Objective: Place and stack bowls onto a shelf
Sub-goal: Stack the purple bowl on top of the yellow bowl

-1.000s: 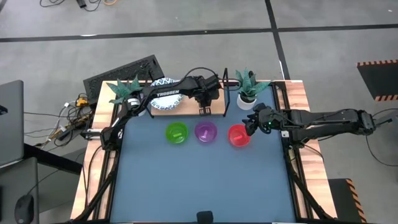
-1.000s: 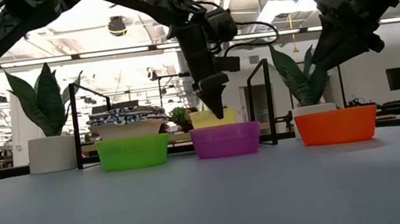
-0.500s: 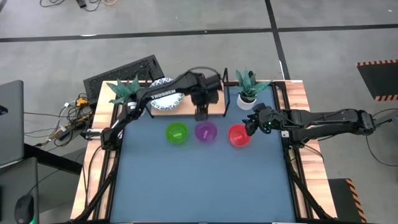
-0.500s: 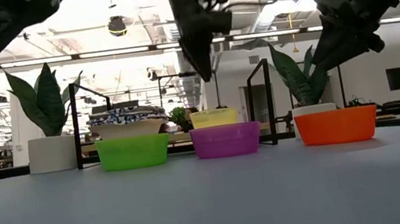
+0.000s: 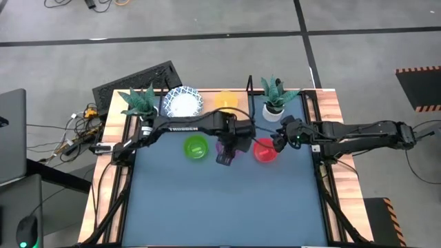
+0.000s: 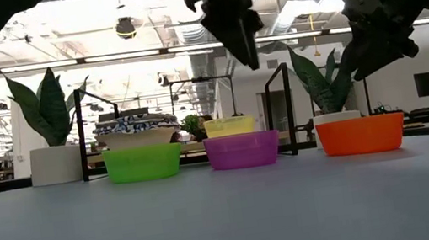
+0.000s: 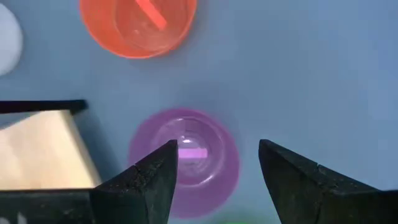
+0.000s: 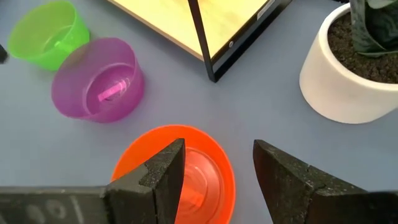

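one shelf (image 5: 241, 105) near the top middle, carrying one stack of patterned white bowls (image 5: 184, 101) and one yellow bowl (image 5: 226, 100). three plastic bowls sit in a row just below it: one green (image 5: 196, 147), one purple (image 6: 243, 150), one red (image 5: 264, 151). two potted plants, one at upper left (image 5: 141, 101), one at upper right (image 5: 275, 93). two dark arms.

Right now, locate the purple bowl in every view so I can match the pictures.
High view: purple bowl mid-table, mostly hidden under the left end effector, between the green bowl and red bowl.
Low view: centre, on the tabletop.
Left wrist view: between that arm's fingers.
Right wrist view: beside the green bowl.
Shared landmark: the red bowl next to it.
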